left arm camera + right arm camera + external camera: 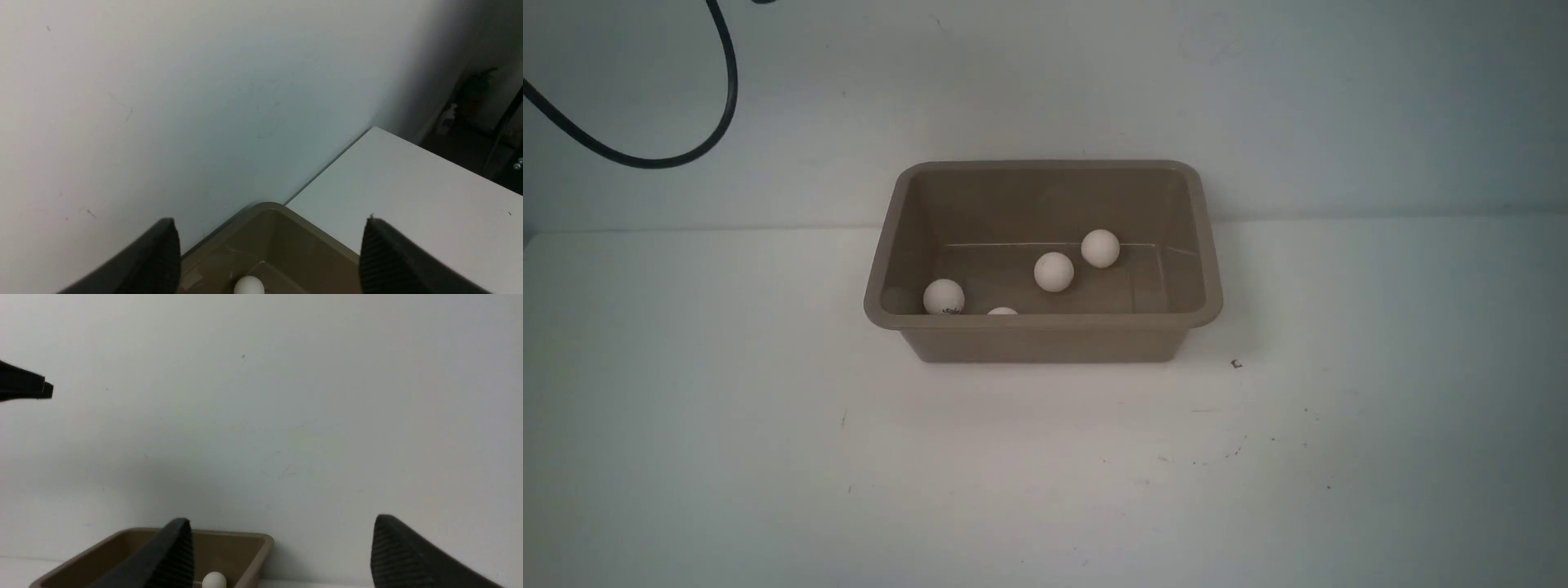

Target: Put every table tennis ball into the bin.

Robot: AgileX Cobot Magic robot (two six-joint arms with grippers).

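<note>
Already four balls (1054, 271) in bin (1045, 322); left pincer (268, 222), right pincer (282, 518) spread, empty; black cable (645, 159) against wall (1094, 82)

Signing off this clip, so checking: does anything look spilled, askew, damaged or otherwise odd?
Nothing stands out. The bin stands upright on the table with all four balls inside, one mostly hidden behind its near rim. Otherwise only a black cable by the wall and small dark marks on the table.

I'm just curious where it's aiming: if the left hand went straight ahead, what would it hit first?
Probably the wall behind the bin, passing above the bin itself. Depth is unclear.
</note>
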